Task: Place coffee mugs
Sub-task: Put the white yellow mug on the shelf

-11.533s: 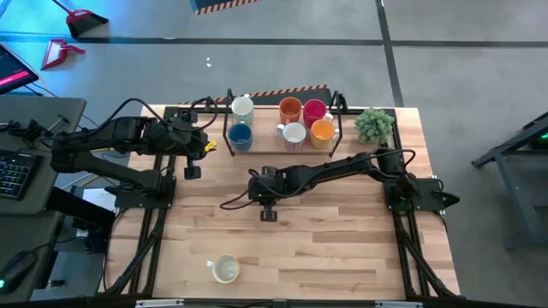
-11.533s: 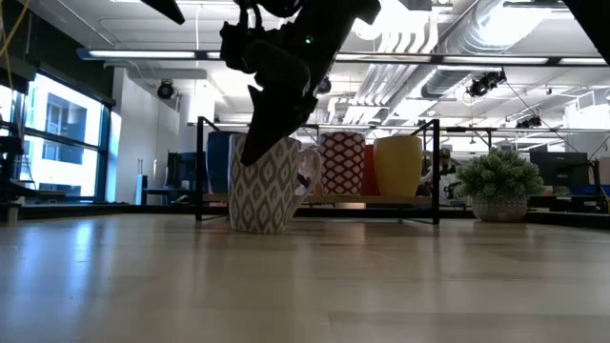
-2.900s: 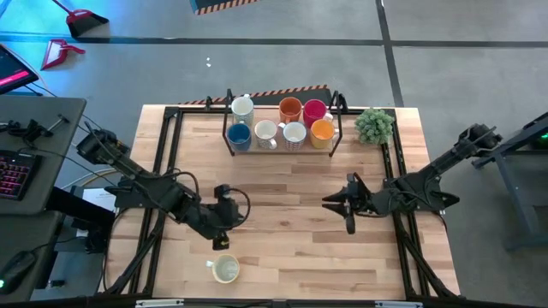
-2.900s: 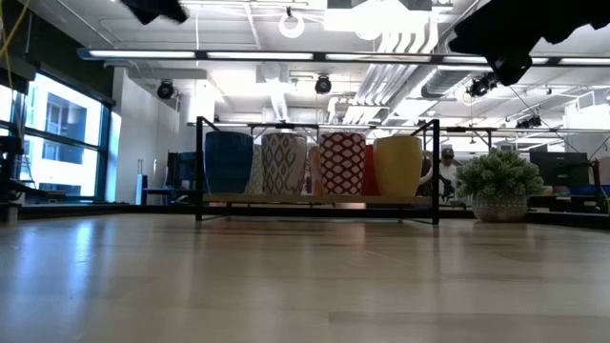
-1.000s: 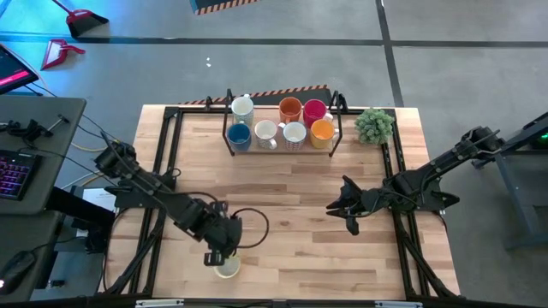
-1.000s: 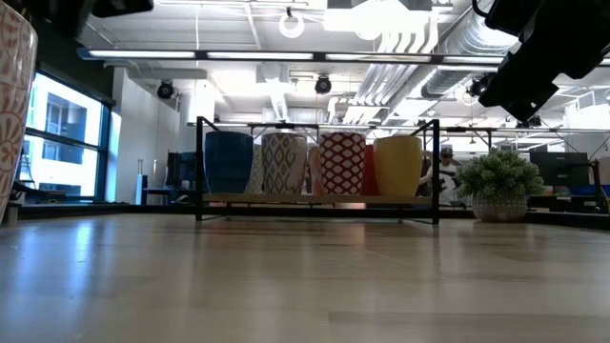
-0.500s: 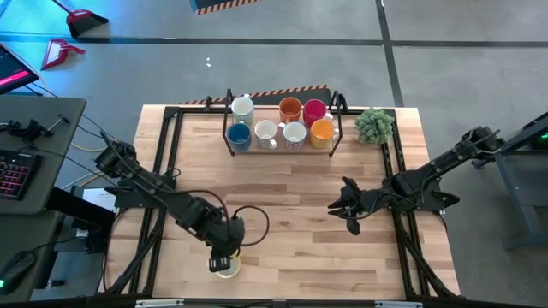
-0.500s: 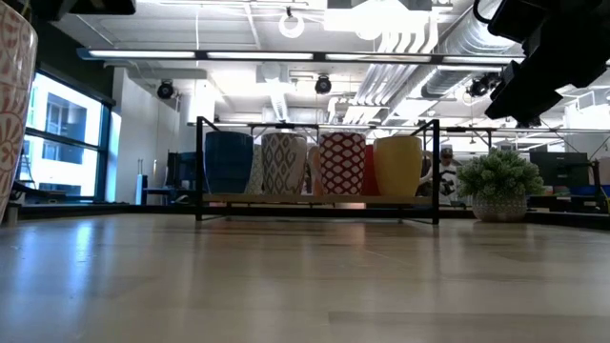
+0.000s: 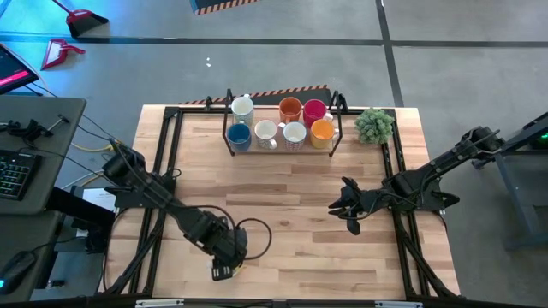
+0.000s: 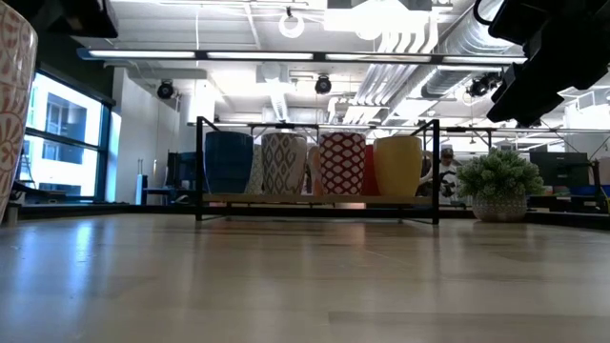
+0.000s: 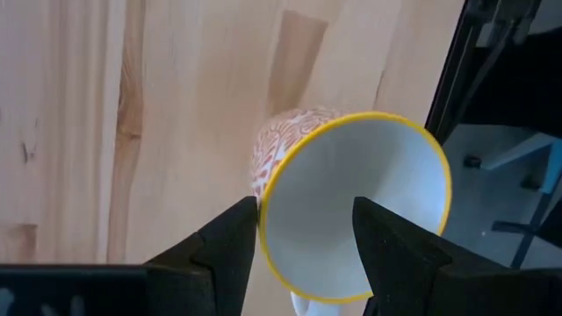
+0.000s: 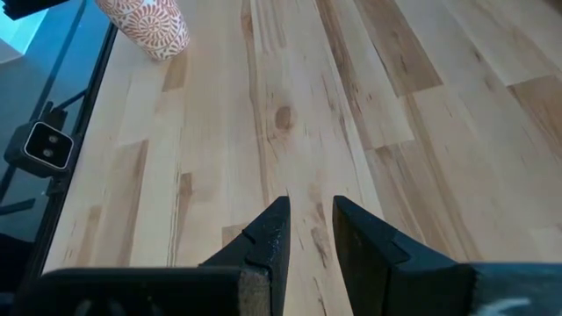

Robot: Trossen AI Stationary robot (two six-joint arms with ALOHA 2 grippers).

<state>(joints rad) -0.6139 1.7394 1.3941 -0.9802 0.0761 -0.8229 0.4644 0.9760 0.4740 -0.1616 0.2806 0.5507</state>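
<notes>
At the table's near edge, about 7 o'clock, the left gripper hovers above a patterned mug, jaws part open; right gripper hovers at 3 o'clock, fingers slightly parted, empty; 7 mugs fill the rack at 12 o'clock.

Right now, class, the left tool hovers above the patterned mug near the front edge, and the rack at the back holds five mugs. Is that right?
Wrong count: the high view shows seven mugs in the rack. The left tool does hover above the patterned mug.
</notes>
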